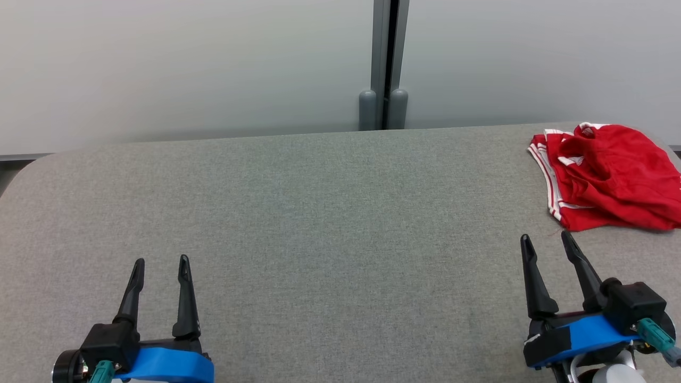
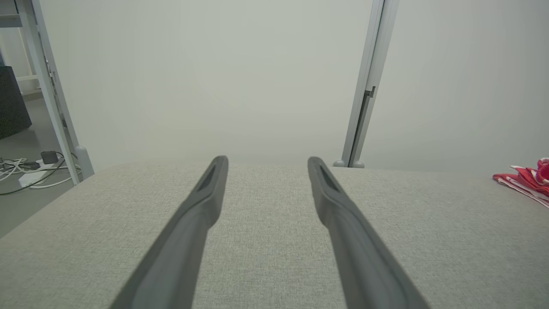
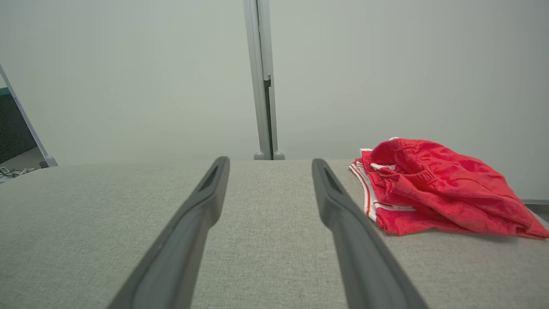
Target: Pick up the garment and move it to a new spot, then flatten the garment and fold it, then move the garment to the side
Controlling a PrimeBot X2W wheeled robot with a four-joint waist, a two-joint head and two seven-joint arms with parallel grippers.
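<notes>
Garment [image 1: 612, 175]: red with white-striped trim, bunched in a heap at the far right corner of the desk [image 1: 319, 223]. Head view clips its right edge at the frame border. Left wrist view catches just a red-and-white sliver at its right margin. Can't tell what kind of garment it is from the crumple (a rolled rim shows on top, the rest is folds). Lower layers are hidden under the top ones.

Left pincer [image 1: 162, 260]: near left of the desk. Its base is cut off by the bottom edge, and a blue band wraps what shows of it. Fingers point toward the far edge, nearly parallel and spread. Nothing sits between them, and bare desk fabric shows through the gap. Well apart from the garment.

Right pincer [image 1: 545, 236]: near right, base partly cut off at the bottom right corner, same blue band. Fingers lean slightly left, spread and empty. Tips are near the garment's near edge with a strip of desk between, not touching. In the right wrist view the heap lies to the right of the right-hand finger.

Both wrist views look low along the desk. Neither pincer touches the surface.

Behind the far edge are pale wall panels split by a grey post [image 1: 384, 64]. Cables [image 2: 25, 174] lie on the floor off the desk's left, too small to make out.
</notes>
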